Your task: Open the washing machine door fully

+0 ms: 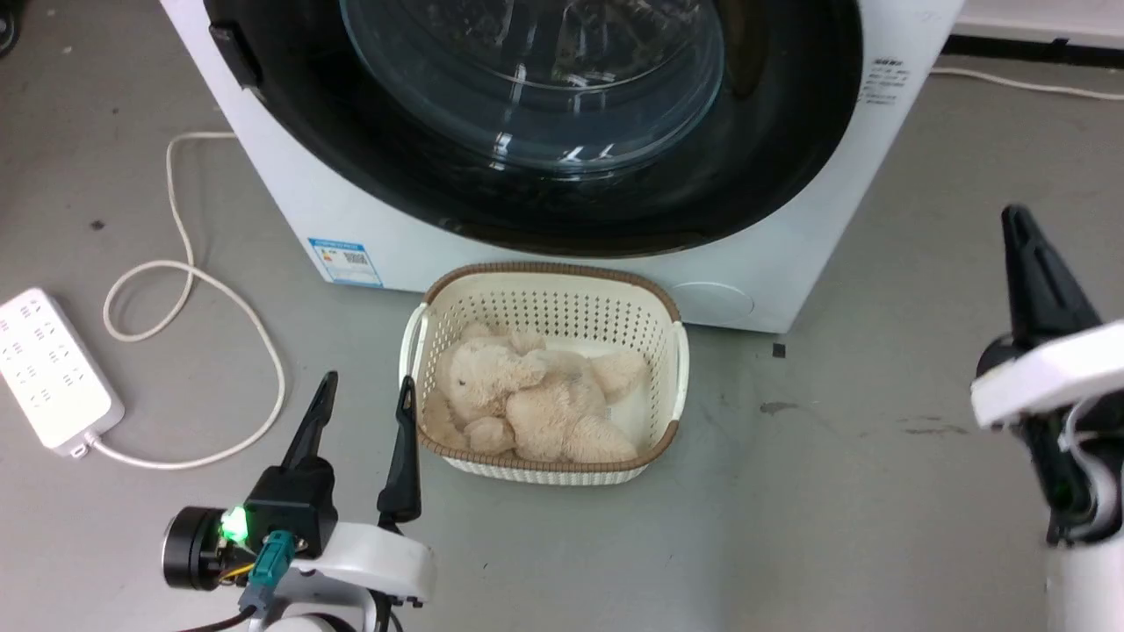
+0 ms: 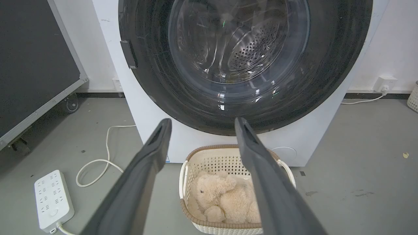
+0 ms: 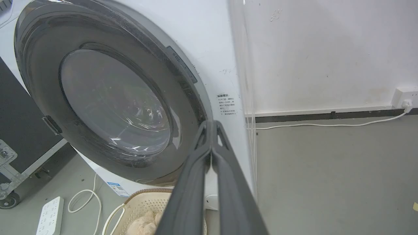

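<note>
The washing machine door, round, glossy black with a bulging glass window, lies shut flat against the white machine front. Its small black handle sits on the door's left edge, and the same handle appears in the left wrist view. The door is seen obliquely from the right wrist. My left gripper is open low at the left, beside the basket, holding nothing. My right gripper is shut with its fingers pressed together, empty, off the machine's right corner; in its own view the closed gripper points at the door's right rim.
A cream basket with a plush bear stands on the floor right below the door. A white power strip and its looped cord lie at the left. A black wheeled case stands left of the machine.
</note>
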